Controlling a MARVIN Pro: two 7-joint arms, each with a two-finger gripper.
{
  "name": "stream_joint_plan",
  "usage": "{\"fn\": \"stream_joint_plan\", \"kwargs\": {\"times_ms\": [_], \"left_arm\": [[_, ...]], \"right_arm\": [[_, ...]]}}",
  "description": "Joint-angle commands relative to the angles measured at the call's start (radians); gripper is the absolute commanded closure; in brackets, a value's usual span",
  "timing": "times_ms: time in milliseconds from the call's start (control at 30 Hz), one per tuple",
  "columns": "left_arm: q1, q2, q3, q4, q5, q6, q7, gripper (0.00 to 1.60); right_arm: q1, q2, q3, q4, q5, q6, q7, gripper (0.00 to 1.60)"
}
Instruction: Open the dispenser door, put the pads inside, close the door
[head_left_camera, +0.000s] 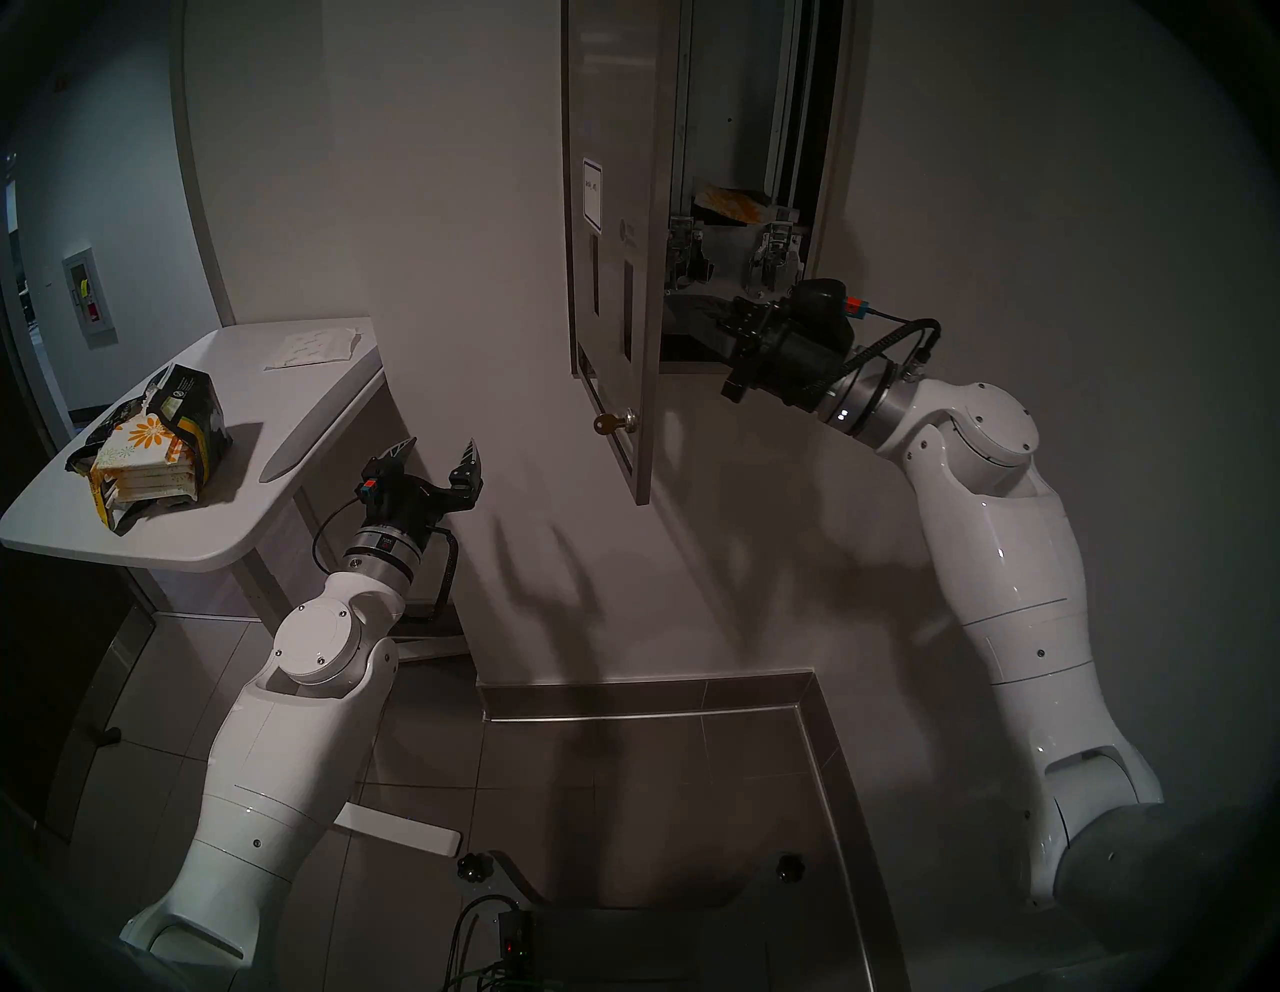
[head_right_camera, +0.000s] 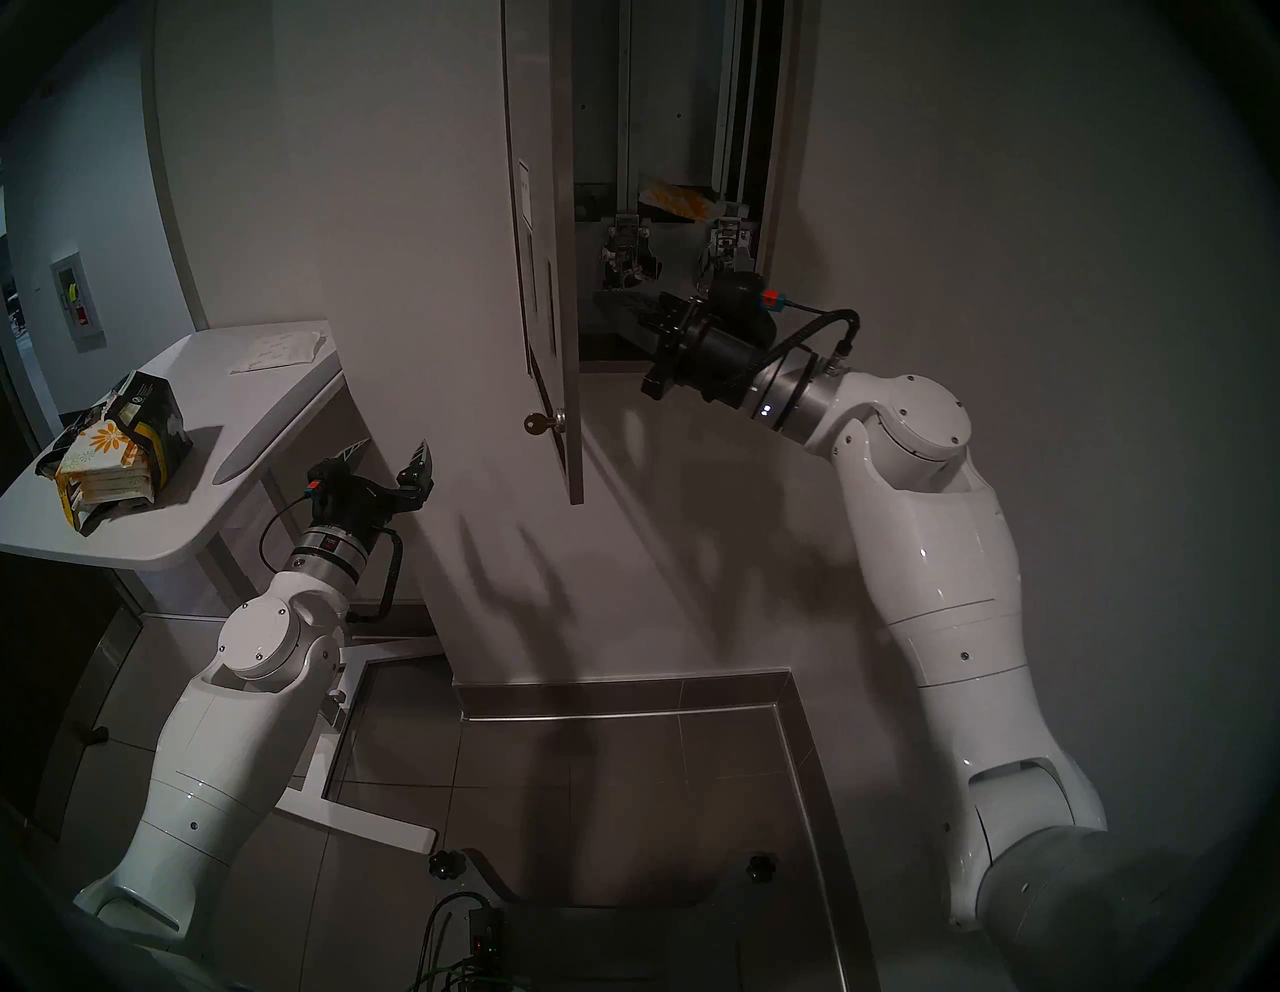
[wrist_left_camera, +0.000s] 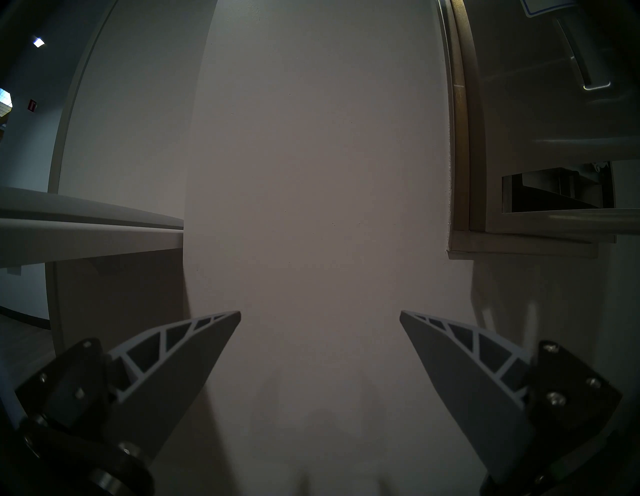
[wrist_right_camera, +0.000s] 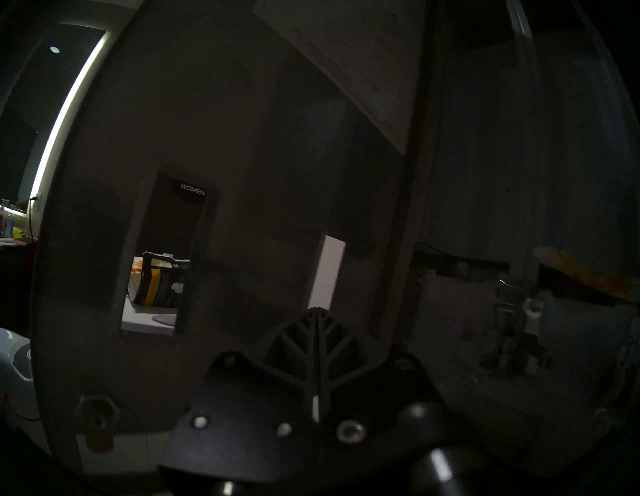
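The steel dispenser (head_left_camera: 755, 104) hangs on the wall with its door (head_left_camera: 616, 104) swung wide open toward me, a key (head_left_camera: 609, 422) in the lock. One daisy-print pad (head_left_camera: 731, 204) lies on the shelf inside, above two metal mechanisms. More pads (head_left_camera: 142, 461) are stacked in a torn black bag on the white table (head_left_camera: 228, 526) at the left. My right gripper (head_left_camera: 713, 322) is in front of the cabinet, pointing at the open door's inner face, its fingers (wrist_right_camera: 317, 322) shut with nothing between them. Below the door and beside the table, my left gripper (head_left_camera: 440, 454) is open and empty, facing the bare wall.
A flat white sheet (head_left_camera: 315, 346) lies at the table's far end. The open door's lower corner (head_left_camera: 641, 495) juts out between my two arms. A steel-edged tiled step (head_left_camera: 692, 713) runs along the floor under the wall, and cables (head_left_camera: 485, 956) lie near my base.
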Motion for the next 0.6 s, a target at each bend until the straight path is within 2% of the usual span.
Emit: {"fn": "stream_joint_plan", "kwargs": {"times_ms": [0,100,200,233,300,367,400,433,533,567], "left_arm": [[-0.011,0.002,-0.004,-0.008,0.000,-0.001,0.001,0.00],[-0.011,0.002,-0.005,-0.008,0.000,-0.001,0.000,0.00],[-0.011,0.002,-0.005,-0.008,0.001,-0.001,0.000,0.00],[-0.011,0.002,-0.005,-0.008,0.001,-0.001,0.000,0.00],[-0.011,0.001,-0.005,-0.009,0.001,-0.001,0.000,0.00],[-0.011,0.001,-0.006,-0.009,0.001,-0.001,0.000,0.00],[-0.011,0.001,-0.006,-0.009,0.001,-0.001,0.000,0.00],[-0.011,0.001,-0.006,-0.009,0.001,-0.001,0.000,0.00],[-0.011,0.001,-0.006,-0.009,0.002,0.000,-0.001,0.00],[-0.011,0.001,-0.006,-0.009,0.002,0.000,-0.001,0.00]], "right_arm": [[0.118,-0.056,-0.034,0.041,0.021,0.006,0.071,1.60],[0.130,-0.067,-0.036,0.061,0.033,0.007,0.113,1.60],[0.191,-0.066,-0.061,0.120,0.040,0.012,0.168,1.60],[0.150,-0.083,-0.040,0.090,0.036,0.009,0.166,1.60],[0.206,-0.083,-0.067,0.143,0.039,0.013,0.211,1.60],[0.195,-0.102,-0.061,0.140,0.032,0.012,0.218,1.60],[0.242,-0.099,-0.083,0.183,0.035,0.012,0.243,1.60],[0.224,-0.113,-0.074,0.170,0.026,0.007,0.239,1.60],[0.251,-0.139,-0.087,0.203,0.016,-0.007,0.254,1.60],[0.284,-0.142,-0.107,0.235,0.013,-0.019,0.264,1.60]]}}
